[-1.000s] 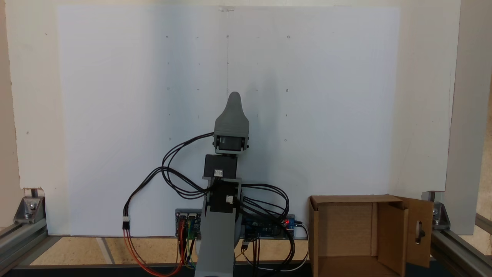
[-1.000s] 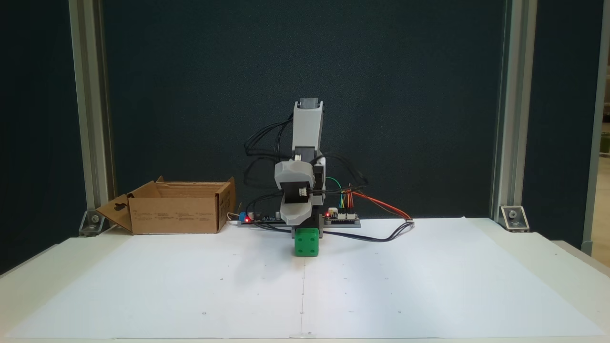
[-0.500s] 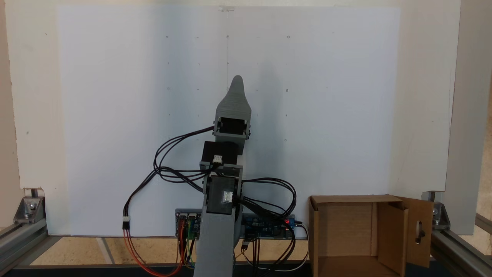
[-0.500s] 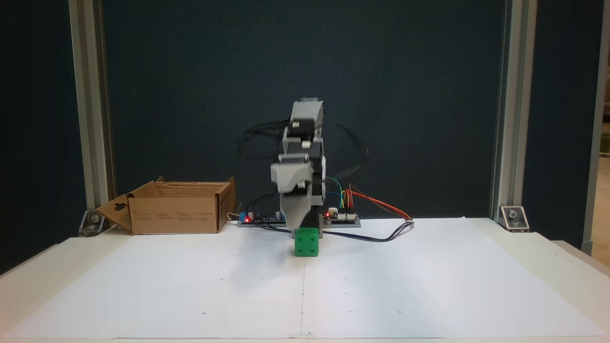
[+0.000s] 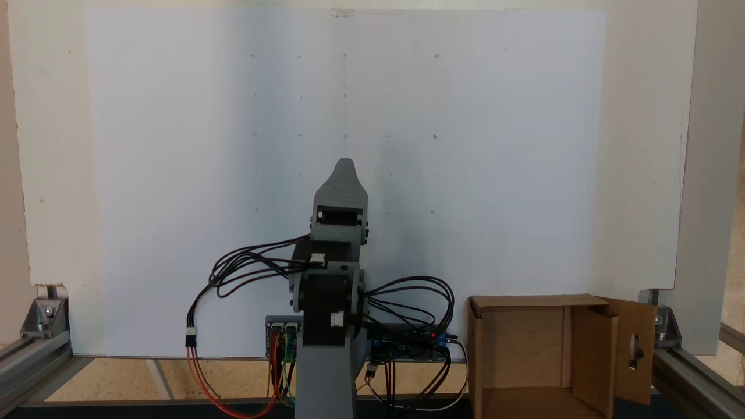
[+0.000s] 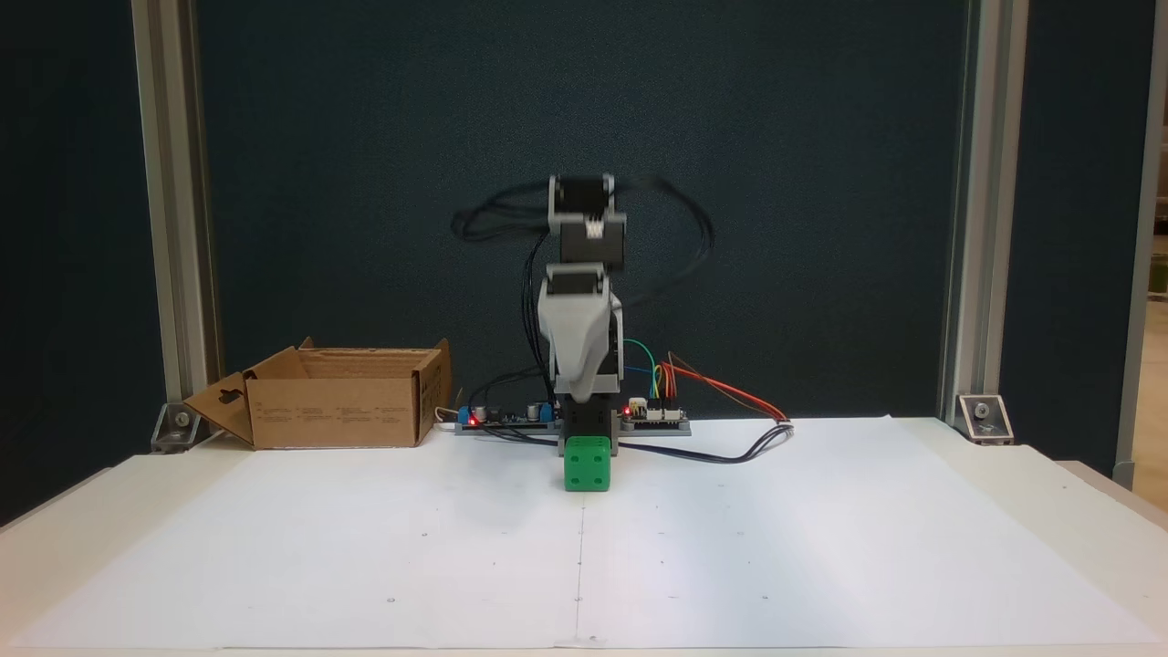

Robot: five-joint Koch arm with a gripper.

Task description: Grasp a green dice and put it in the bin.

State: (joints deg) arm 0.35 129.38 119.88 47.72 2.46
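The green dice (image 6: 587, 464) rests on the white paper right in front of the arm's base. My grey gripper (image 6: 579, 394) hangs pointing down, its tip a short way above the dice and apart from it. From above, the gripper (image 5: 344, 166) is a single grey wedge that covers the dice. The jaws lie one behind the other, so whether they are open stays unclear. The cardboard bin (image 6: 333, 415) stands open at the back left of the table; from above the bin (image 5: 591, 355) sits at the lower right.
The control boards (image 6: 657, 415) and loose black, red and coloured cables (image 6: 730, 443) lie behind the dice beside the arm's base. Aluminium frame posts (image 6: 967, 210) stand at the table's back corners. A white paper sheet (image 6: 776, 547) covers the table.
The arm's upper links have risen and the gripper has swung from a forward tilt to pointing straight down over the dice. From above, its tip reached out, then drew back. The dice stayed put.
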